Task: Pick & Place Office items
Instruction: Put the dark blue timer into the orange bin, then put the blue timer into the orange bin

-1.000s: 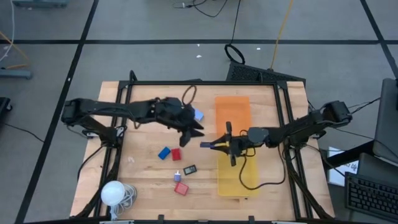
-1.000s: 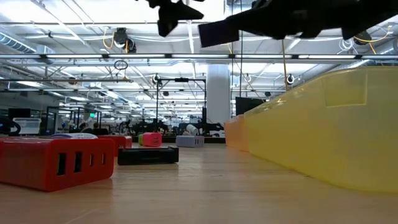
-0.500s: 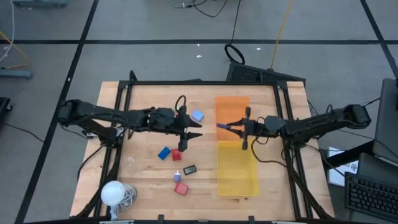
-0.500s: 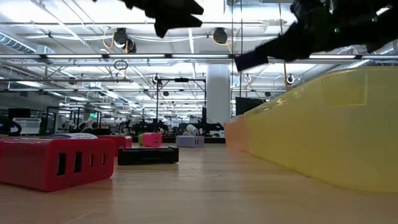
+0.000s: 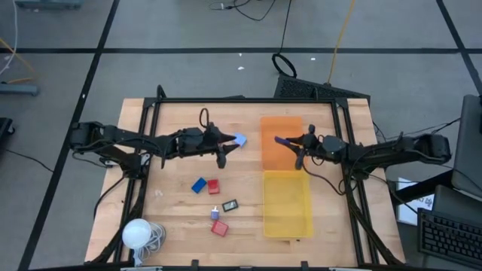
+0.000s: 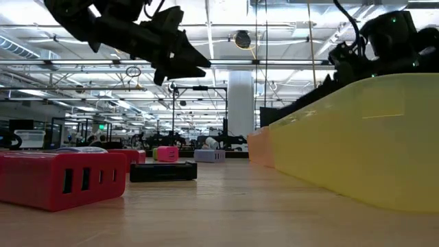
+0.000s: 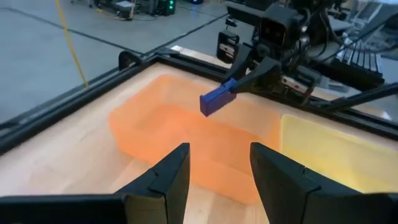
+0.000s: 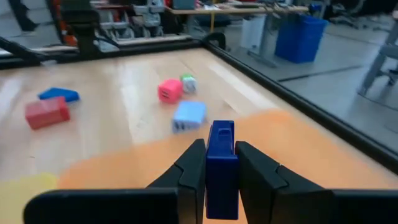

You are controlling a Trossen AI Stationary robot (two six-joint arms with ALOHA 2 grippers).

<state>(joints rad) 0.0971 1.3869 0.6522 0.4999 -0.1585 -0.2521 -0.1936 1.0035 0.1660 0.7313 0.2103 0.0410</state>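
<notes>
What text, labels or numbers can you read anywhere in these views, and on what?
None readable.
Blue block held in the right gripper over the orange tray: no print visible.
Red block nearest the low camera: only port slots, no lettering.
Black item behind it: any marking is too small to read.
Yellow tray: plain.
Left gripper, open: no markings.

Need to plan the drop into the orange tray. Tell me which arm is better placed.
Right. Its tool is shut on the blue block over the orange tray; the left tool is open and empty beside it.
</notes>
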